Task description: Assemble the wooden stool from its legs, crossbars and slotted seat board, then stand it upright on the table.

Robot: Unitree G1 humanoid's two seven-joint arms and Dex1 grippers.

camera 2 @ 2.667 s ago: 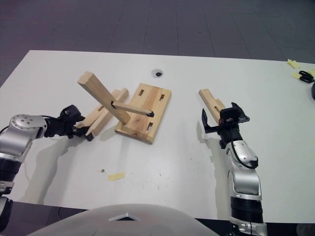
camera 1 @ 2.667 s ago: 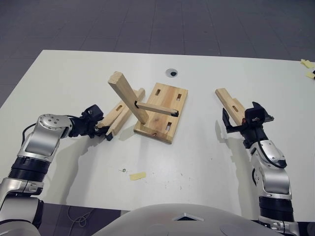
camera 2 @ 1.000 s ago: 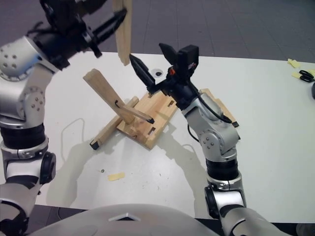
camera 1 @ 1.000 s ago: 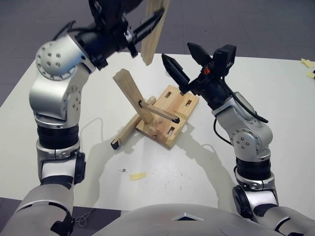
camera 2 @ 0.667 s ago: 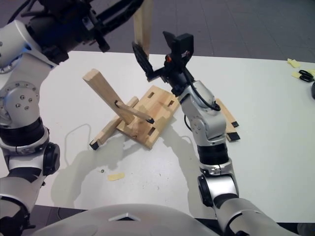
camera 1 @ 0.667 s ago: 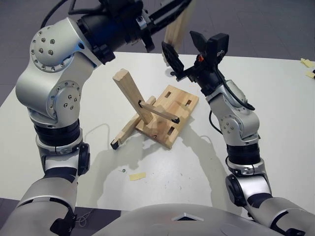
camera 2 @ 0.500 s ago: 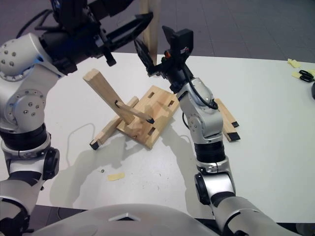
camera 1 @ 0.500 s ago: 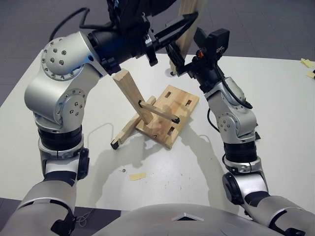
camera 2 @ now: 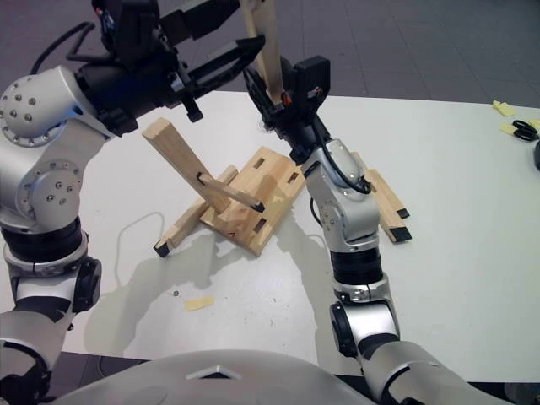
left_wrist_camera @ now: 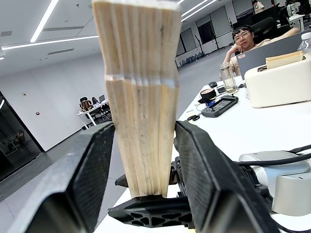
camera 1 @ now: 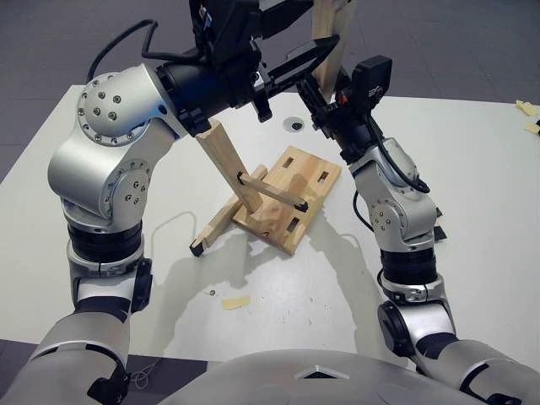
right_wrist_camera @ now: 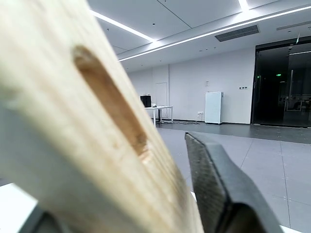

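Note:
My left gripper [camera 1: 319,25] is raised high over the table and shut on a wooden leg [camera 2: 270,59], held nearly upright. In the left wrist view that leg [left_wrist_camera: 141,121] stands clamped between both fingers. My right gripper [camera 2: 272,91] sits at the leg's lower end, open, with the slotted leg [right_wrist_camera: 82,145] between its fingers. The slotted seat board [camera 1: 274,211] lies flat on the table. A second leg [camera 1: 221,152] leans out of it, joined by a crossbar [camera 1: 270,187]. Another leg [camera 1: 215,224] lies beside the board's left edge, partly under the assembly.
One more leg [camera 2: 386,207] lies on the table behind my right arm. A round hole [camera 1: 293,125] sits in the tabletop behind the board. A scrap of tape [camera 1: 236,301] and a small screw [camera 1: 212,293] lie near the front. Scissors [camera 2: 525,128] rest at the far right edge.
Both arms rose from the tabletop. My left gripper lifted a leg high and carried it rightward. My right gripper swung up and left until its fingers flank the leg's lower end.

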